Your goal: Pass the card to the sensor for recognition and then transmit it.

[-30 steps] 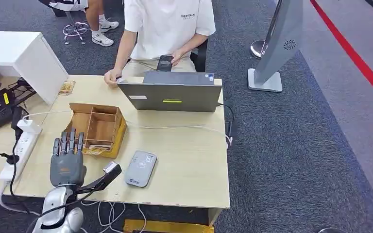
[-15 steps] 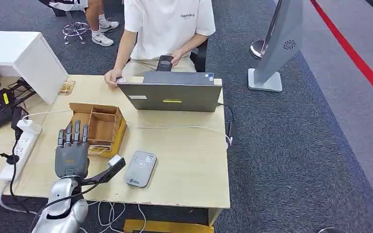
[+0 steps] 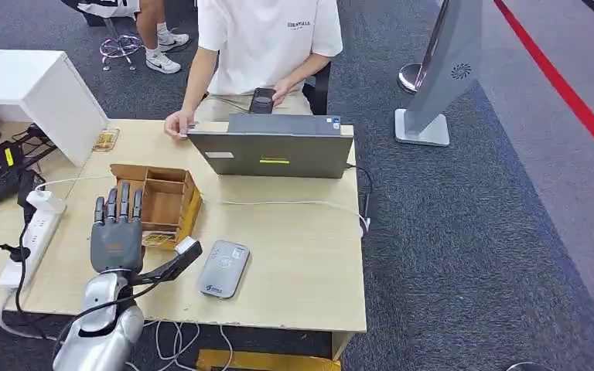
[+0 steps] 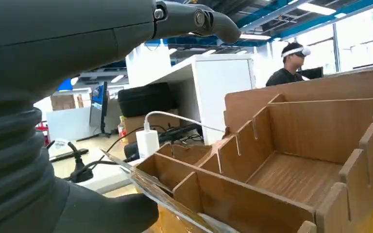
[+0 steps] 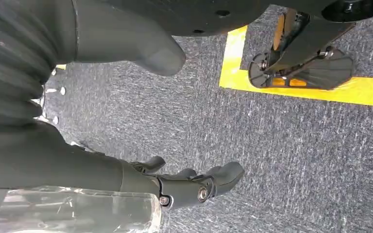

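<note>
Wooden box (image 3: 157, 203) sits on my worktop (image 3: 302, 255); my left robot hand (image 3: 116, 236) hovers at its near edge, fingers apart, grasping nothing. I see a card (image 4: 160, 196) by its thumb, the grey sensor (image 3: 224, 267) beside. My right robot hand (image 5: 175, 187) hangs loose over carpet

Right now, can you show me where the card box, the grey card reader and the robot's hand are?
Cardboard box (image 3: 162, 201), head view, on its middle divider.
Card reader (image 3: 224, 268), head view, middle of its grey top.
Left hand (image 3: 116, 243), head view, back of the hand, fingers spread beside the box.
</note>
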{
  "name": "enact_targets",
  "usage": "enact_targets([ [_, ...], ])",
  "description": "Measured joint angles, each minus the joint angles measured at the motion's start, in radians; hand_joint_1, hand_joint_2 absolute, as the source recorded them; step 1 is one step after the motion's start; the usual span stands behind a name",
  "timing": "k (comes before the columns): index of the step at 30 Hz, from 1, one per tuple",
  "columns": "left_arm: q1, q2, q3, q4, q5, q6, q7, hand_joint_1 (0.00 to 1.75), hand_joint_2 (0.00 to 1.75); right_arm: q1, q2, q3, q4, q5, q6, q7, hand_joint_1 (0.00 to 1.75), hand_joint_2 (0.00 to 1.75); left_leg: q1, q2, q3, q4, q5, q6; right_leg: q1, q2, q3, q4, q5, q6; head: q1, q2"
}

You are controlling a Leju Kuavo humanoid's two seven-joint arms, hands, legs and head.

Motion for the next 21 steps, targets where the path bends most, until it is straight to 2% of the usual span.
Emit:
enact_targets([
  [21,-0.001,-0.038,-0.02,0.03,0.021,0.003,-0.031,0.0,1.75,-0.001,0.0,0.0,-0.007,0.019,0.0,0.006,0.0,1.75,0.0,0.0,0.0,0.0,0.0,0.0,0.0,0.0,0.0,0.0,0.0,0.0,0.0,0.0],
])
